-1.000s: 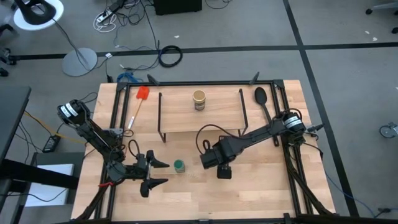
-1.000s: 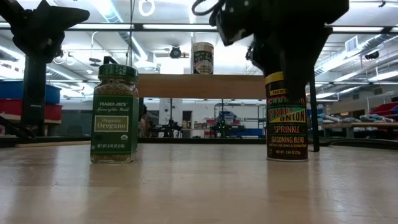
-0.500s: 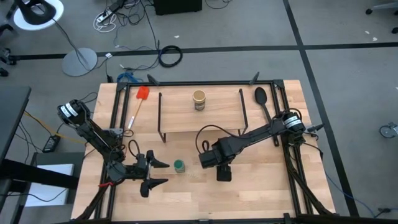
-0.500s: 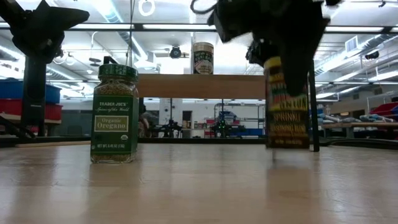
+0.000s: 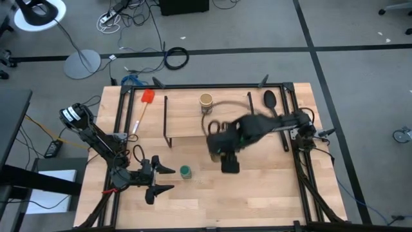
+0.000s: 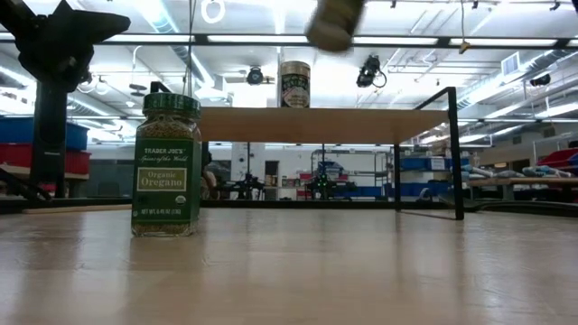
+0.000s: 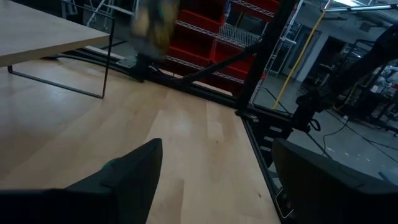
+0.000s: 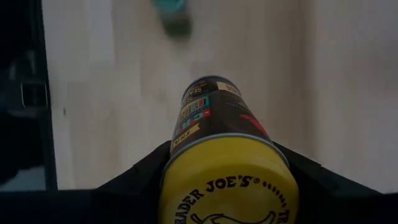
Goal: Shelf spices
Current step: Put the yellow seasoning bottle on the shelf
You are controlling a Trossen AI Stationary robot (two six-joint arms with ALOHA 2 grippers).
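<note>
Right arm (image 5: 257,129): smeared by motion in the high view, outline unclear.
Right gripper (image 5: 228,161): a dark blur, fingers indistinct.
Yellow-lidded jar (image 8: 227,168): bottom edge of the right wrist view cuts off its lid; only its blurred base (image 6: 334,23) shows in the low view.
Green-lidded jar (image 8: 171,12): blurred, cropped by the right wrist view's top edge.
Tan-lidded jar label (image 6: 294,86): too small to read.
Left gripper's fingers (image 7: 134,171): cropped at the frame's bottom.

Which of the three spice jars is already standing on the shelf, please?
The tan-lidded jar stands on the shelf. The green-lidded oregano jar stands on the table near the open left gripper; the yellow-lidded jar is held aloft in the right gripper.
</note>
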